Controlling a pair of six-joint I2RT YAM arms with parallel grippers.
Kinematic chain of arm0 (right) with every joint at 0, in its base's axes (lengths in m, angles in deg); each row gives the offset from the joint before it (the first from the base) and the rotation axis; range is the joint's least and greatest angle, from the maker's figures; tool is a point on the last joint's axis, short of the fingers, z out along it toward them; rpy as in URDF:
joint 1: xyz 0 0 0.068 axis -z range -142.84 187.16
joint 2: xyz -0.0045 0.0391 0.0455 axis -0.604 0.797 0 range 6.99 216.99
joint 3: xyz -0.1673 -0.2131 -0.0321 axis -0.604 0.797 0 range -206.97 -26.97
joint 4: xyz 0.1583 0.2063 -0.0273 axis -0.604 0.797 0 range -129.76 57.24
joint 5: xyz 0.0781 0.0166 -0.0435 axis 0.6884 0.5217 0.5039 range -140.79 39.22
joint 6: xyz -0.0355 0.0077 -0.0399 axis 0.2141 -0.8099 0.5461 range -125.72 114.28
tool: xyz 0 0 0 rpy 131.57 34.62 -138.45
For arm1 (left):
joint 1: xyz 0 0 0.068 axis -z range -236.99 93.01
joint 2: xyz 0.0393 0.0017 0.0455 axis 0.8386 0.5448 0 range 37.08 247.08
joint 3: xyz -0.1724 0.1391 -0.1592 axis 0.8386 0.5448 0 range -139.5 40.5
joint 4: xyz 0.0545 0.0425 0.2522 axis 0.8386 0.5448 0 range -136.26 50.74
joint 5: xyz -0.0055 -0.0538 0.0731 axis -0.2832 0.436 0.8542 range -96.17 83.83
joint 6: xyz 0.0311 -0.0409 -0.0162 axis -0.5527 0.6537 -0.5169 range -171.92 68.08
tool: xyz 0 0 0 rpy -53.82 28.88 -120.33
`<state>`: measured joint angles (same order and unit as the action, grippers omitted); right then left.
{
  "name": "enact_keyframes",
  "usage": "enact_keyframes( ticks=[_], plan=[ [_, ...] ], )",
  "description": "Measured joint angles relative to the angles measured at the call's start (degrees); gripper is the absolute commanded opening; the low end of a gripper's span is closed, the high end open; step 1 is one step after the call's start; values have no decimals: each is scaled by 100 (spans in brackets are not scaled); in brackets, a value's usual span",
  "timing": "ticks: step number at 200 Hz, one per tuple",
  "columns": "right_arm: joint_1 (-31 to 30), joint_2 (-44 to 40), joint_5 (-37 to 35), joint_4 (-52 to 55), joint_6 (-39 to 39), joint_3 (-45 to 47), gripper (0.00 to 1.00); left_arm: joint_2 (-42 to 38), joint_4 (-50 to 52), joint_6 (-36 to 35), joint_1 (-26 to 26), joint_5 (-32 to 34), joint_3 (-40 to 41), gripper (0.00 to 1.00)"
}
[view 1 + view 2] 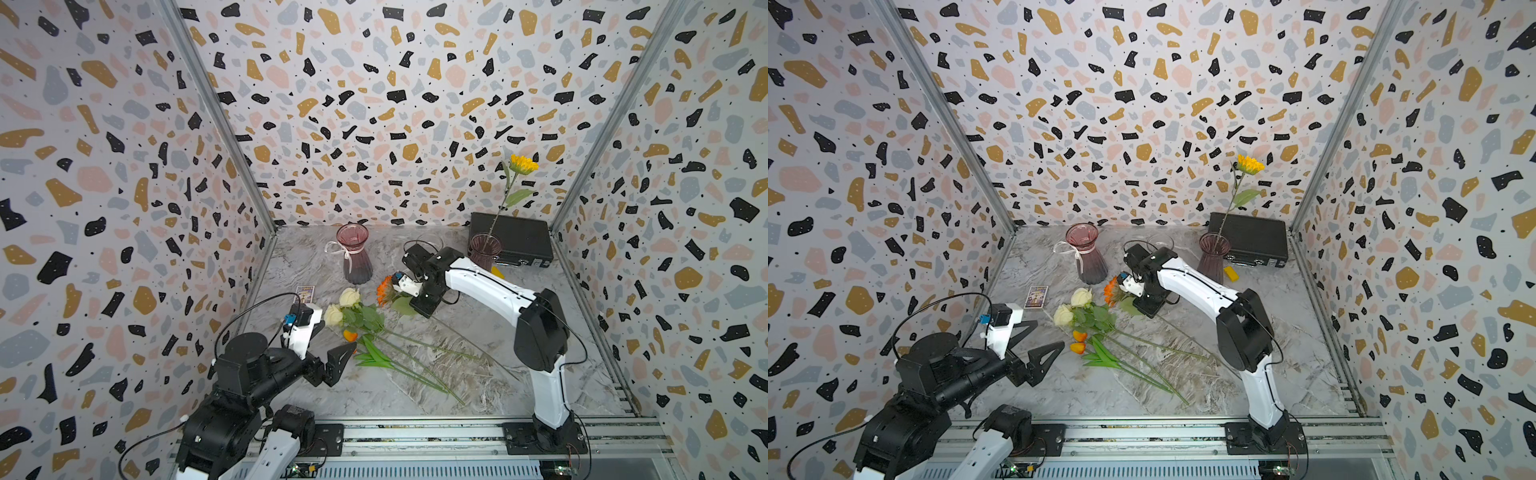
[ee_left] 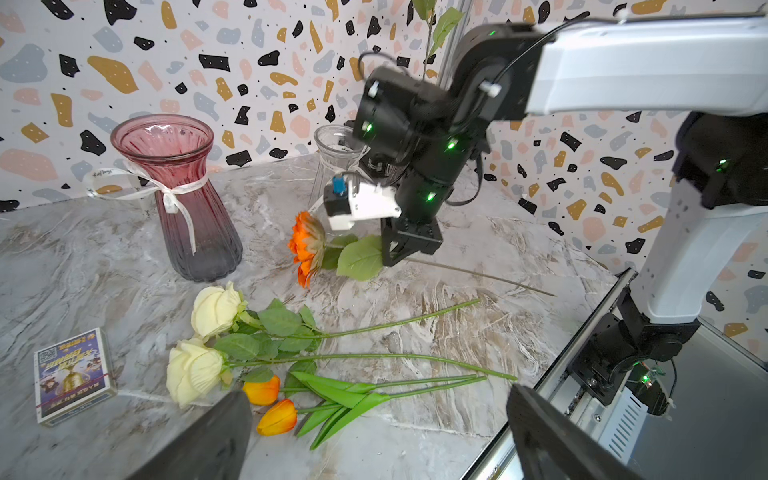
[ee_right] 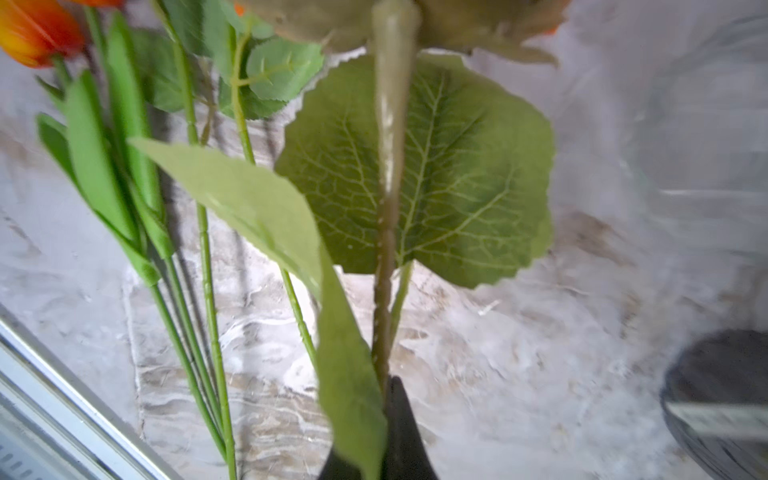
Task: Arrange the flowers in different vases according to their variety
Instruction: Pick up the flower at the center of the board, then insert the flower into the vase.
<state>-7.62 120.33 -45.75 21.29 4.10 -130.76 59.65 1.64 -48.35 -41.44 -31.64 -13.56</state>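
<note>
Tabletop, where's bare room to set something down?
Free: back corner between pink vase and left wall; strip between flower stems and front rail. Crowded: the middle, with roses, tulips, and the right tool gripping the orange flower.

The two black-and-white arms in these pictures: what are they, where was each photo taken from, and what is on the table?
They are two robot arms, each ending in a two-fingered gripper. Both top views look down on the whole booth; the other two come from cameras on each wrist. On the marble table lie two cream roses and two orange tulips. Behind stand a pink vase, a clear vase and a purple-brown vase holding a yellow daisy. The right gripper is shut on the stem of the orange daisy; the left gripper hangs open, empty.
</note>
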Motion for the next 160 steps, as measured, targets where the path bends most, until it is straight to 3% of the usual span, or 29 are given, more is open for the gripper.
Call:
enact_keyframes(
  ticks=[58, 115, 160],
  plan=[
    [0, -1458, -726, 31, -297, 107, 0, -131, 96, -2, 0, 11, 0, 99],
    [74, -2087, -1620, -273, -466, -990, 0, -199, 92, 2, 0, 4, 2, 100],
    [428, -2188, -1899, -688, -518, -1808, 0, -199, 90, 4, 0, 2, 2, 100]
  ],
)
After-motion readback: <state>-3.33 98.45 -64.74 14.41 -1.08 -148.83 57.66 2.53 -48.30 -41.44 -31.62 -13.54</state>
